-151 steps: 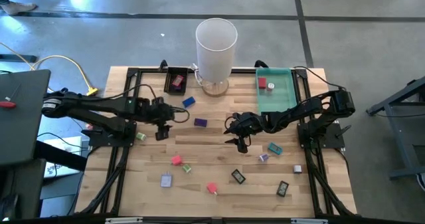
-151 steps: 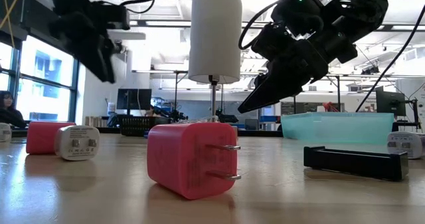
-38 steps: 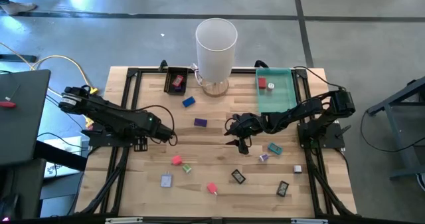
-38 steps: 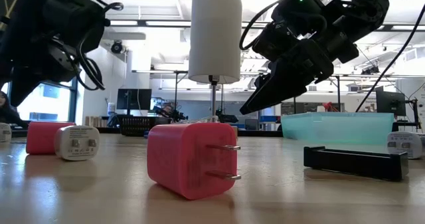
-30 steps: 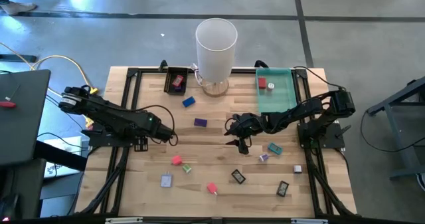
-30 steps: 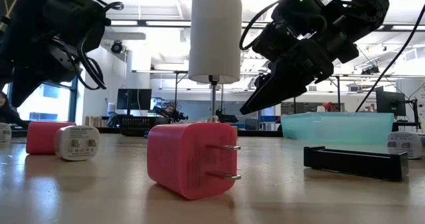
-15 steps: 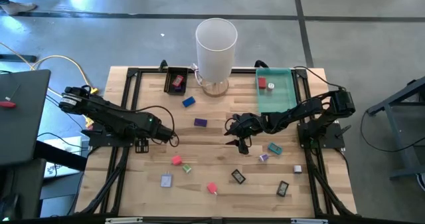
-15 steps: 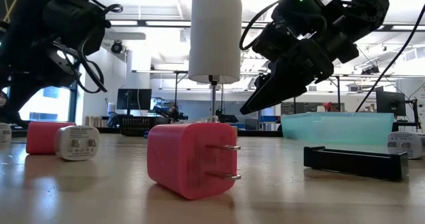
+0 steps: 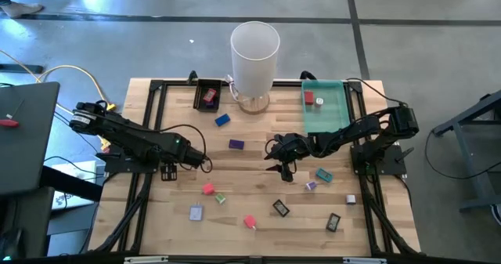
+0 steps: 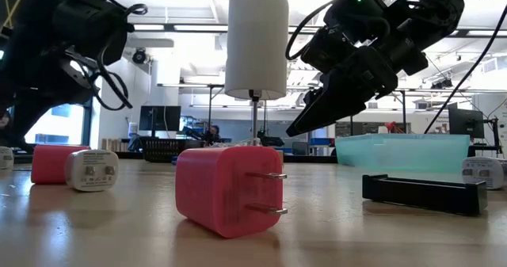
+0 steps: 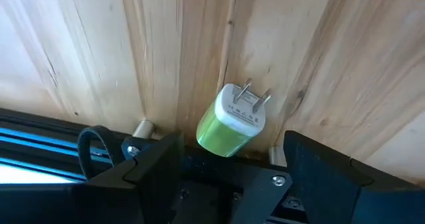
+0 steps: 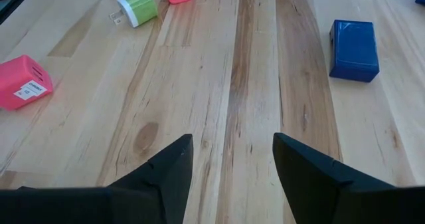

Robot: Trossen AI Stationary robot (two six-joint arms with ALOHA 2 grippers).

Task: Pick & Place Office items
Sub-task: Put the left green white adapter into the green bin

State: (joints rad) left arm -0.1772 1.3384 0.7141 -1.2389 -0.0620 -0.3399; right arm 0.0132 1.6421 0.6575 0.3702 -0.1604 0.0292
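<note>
Left hand [image 11: 226, 159] spread, straddling a green charger [image 11: 232, 121]; right hand [image 12: 232, 161] spread, empty mid-frame. Three chargers trayed, about a dozen scattered on the desk [image 9: 258, 193].

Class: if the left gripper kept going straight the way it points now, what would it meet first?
Most likely the green plug adapter, lying on the wooden table between the open fingers of the left gripper. Depth is hard to judge, so the height above it is unclear.

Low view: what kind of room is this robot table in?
It looks like a big open lab or workshop office. Behind the wooden table you can see computer monitors on desks, large windows on one side, and bare metal rails with strip lights across the ceiling.
</note>
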